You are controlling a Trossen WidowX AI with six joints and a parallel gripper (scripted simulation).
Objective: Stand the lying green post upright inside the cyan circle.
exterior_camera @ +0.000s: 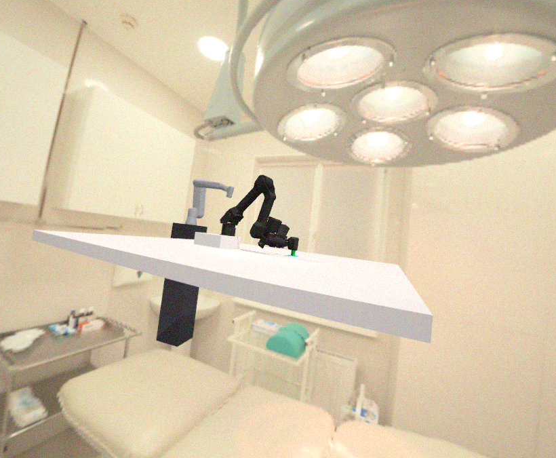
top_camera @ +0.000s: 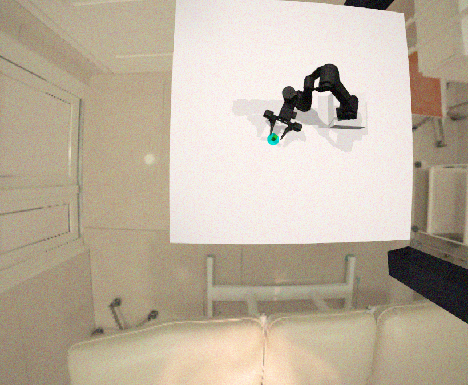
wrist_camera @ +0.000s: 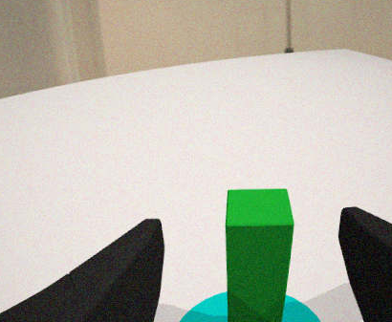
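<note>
The green post stands upright on the cyan circle. In the exterior view its foot meets the thin cyan strip on the table; in the wrist view its foot is cut off by the lower edge. My gripper is open, with one finger on each side of the post. The wrist view shows a gap between the post and each finger. In the exterior view the gripper hides the post's top.
The white table bears the arm's base and a low white block under it. The black arm reaches from there to the post. A large lamp shows above in the exterior view.
</note>
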